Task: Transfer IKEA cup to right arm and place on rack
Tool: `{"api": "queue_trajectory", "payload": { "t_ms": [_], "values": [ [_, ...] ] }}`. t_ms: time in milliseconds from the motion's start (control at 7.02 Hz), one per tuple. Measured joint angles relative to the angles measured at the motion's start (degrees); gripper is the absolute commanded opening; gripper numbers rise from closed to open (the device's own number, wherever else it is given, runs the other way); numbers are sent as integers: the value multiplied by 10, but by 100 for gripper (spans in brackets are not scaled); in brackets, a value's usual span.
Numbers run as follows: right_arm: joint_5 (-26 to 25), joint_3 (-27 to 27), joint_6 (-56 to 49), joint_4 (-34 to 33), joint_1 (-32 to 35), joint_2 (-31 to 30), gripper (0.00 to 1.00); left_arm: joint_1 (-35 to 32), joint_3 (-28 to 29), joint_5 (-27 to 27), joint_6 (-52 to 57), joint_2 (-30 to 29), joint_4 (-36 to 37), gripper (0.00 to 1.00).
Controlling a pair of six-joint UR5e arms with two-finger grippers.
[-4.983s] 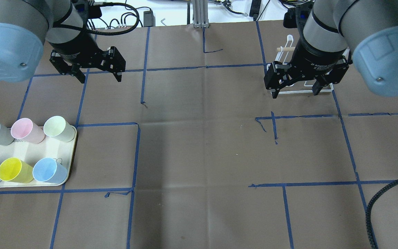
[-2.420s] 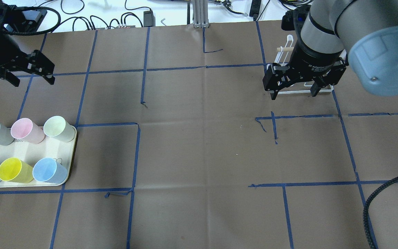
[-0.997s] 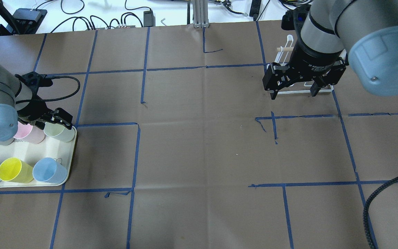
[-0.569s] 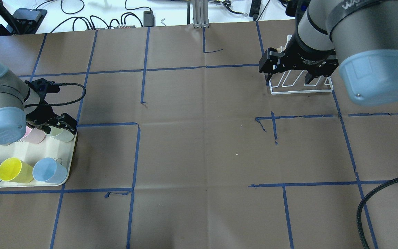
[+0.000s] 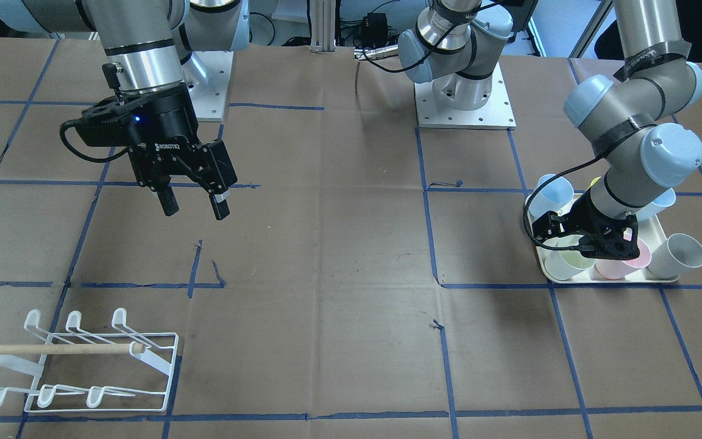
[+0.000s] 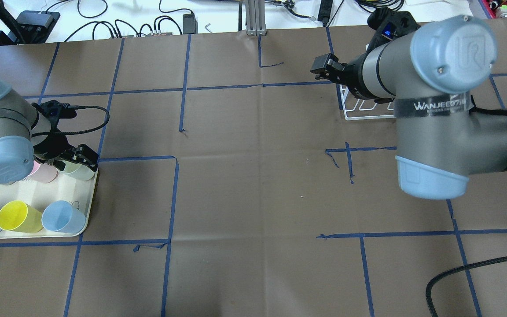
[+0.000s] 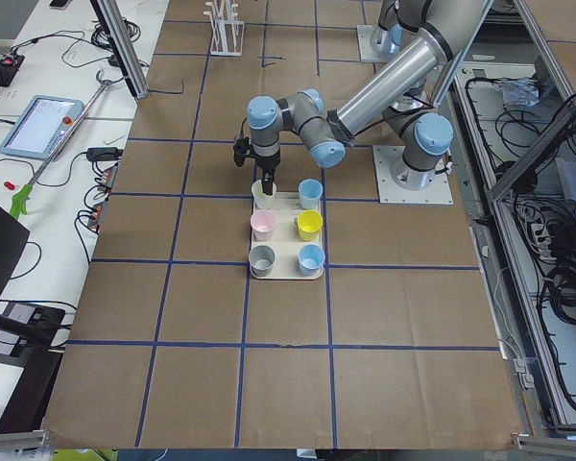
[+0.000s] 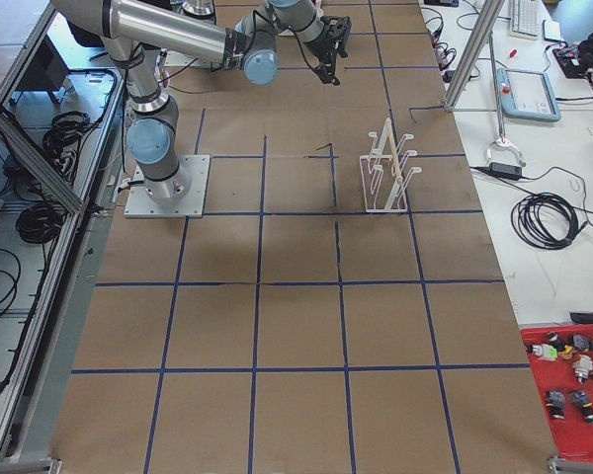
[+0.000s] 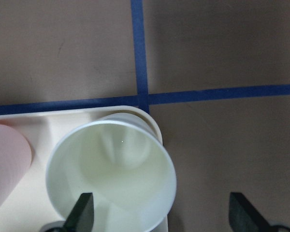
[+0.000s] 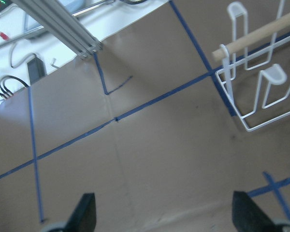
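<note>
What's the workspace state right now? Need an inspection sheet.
Surface: brown paper with a blue tape grid, lying flat.
Job's things: pale green cup upright at a corner of the cream tray; white wire rack holds no cups.
Clutter: pink cup, grey cup, yellow cup and two blue cups also on the tray.
Grippers: left claw open, one finger inside the green cup, one outside; right claw open, empty, in the air away from the rack.
Cables: black wrist cable loops off the left arm; braided cable hangs above the table's near right corner.
Surroundings: tablet and red parts tray on side benches; no people seen.
</note>
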Motion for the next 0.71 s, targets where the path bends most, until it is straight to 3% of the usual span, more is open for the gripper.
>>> {"api": "queue_trajectory", "payload": {
  "t_ms": [142, 285, 427, 712],
  "values": [
    [80, 27, 89, -61, 0, 2, 100, 0, 2, 0, -1, 0, 1, 13],
    [121, 39, 174, -125, 1, 7, 100, 0, 4, 0, -2, -1, 1, 6],
    [137, 43, 239, -178, 1, 16, 100, 0, 5, 0, -6, -1, 0, 0],
    [144, 52, 357, -263, 3, 27, 100, 0, 11, -4, -18, 4, -1, 0]
  ]
}}
